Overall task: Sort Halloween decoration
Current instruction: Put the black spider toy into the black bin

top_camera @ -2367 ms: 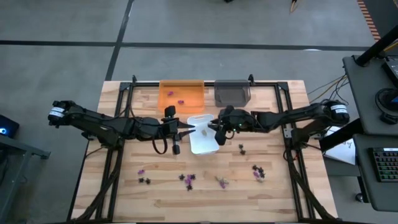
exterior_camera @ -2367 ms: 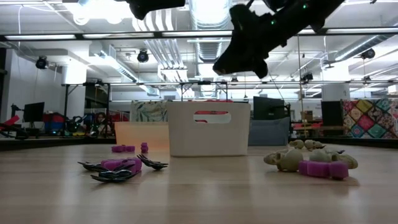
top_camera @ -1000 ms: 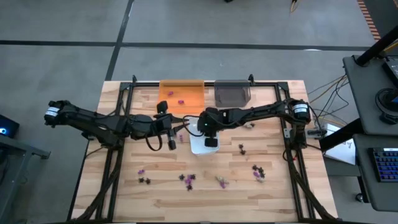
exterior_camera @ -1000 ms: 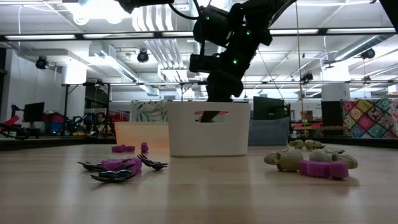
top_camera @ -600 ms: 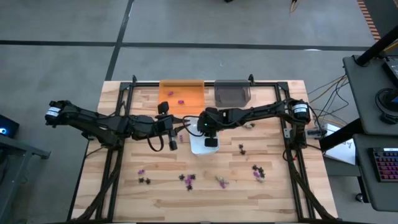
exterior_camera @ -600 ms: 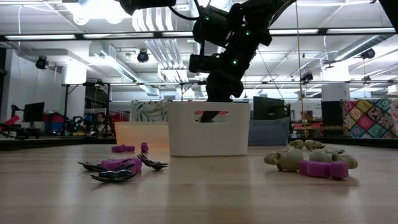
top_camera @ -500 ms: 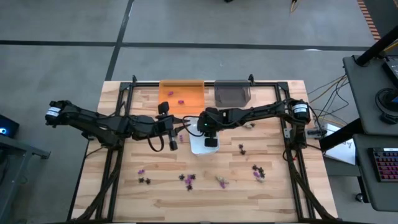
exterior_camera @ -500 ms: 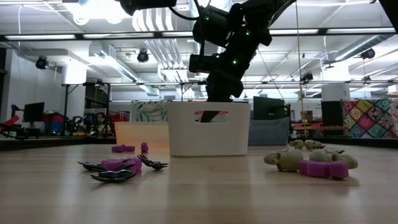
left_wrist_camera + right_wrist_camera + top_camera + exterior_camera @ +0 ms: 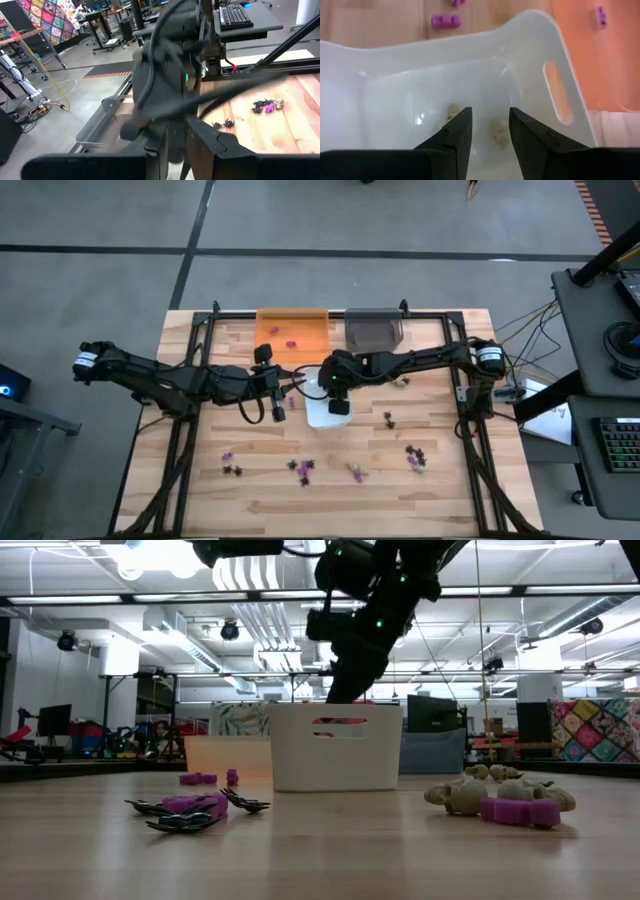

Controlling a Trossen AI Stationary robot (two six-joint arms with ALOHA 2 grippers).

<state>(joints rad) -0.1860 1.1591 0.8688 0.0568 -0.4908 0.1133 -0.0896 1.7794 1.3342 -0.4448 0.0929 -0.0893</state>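
Note:
The Halloween decoration lies as tiny purple and black pieces scattered over the near half of the table. Two pale beige pieces rest on the floor of the white tray. A purple piece lies in the orange tray. My right gripper hangs open just above the white tray, pointing steeply down, with nothing between its fingers. My left gripper hovers level beside the white tray's left side, facing the right arm.
A grey tray stands at the far edge, right of the orange one. Beige and purple pieces and a purple-and-black cluster lie near the low camera. A black frame runs along the table's left, right and far sides.
My right gripper has come down to the white tray, then risen a little. The tray and the pieces have stayed put.

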